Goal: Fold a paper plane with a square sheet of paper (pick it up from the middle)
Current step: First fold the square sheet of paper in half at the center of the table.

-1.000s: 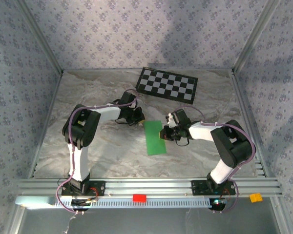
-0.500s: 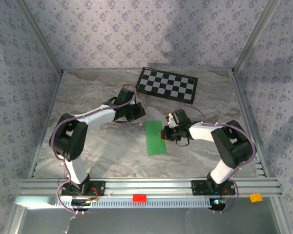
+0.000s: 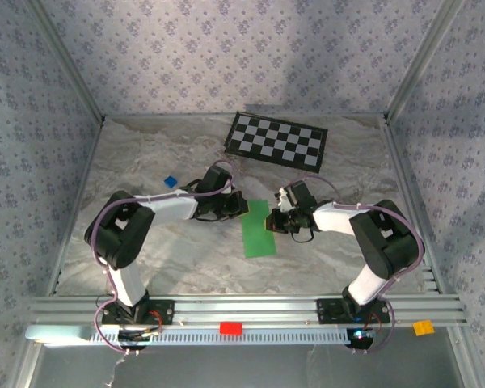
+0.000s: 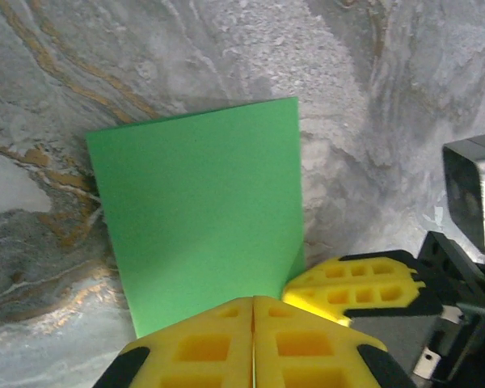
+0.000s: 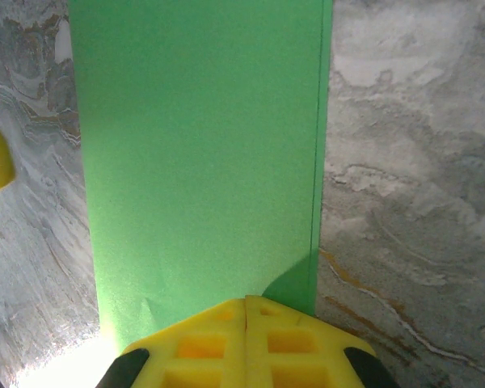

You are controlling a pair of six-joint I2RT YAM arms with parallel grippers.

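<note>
"Bright green paper sheet (image 3: 259,229), thin and flat, lies mid-table on the grey marbled tabletop (image 3: 145,242). It sits between the two arms, well short of the black-and-white checkerboard panel (image 3: 278,140). How does it read to you, Dana?"

"As a rectangle, Sam, clearly longer than wide. In the right wrist view a second edge runs just inside one long border. I judge that as two layers, so the first fold in half looks done."

"And the grippers?"

"Left gripper (image 4: 253,303) has its yellow honeycomb pads pressed flush together with nothing between them. Its tip is raised a little above the far end of the sheet, by a corner. Right gripper (image 5: 246,305) is the same, pads closed on nothing, with its tip at the sheet's right-hand long edge. Neither is pinching the paper. My guess is the right one's pinning it down or working the crease."

"So how far along are we?"

"Early, I'd say. One crease is in. There are no slanted nose corners, no wings and no pointed dart yet. The diagonal folds, the centre crease and the wing folds all look left to do."

"Anything that could bite them?"

"Thin paper on a smooth top may slide. If one tip lifts carelessly, the layers could spring apart."
</note>
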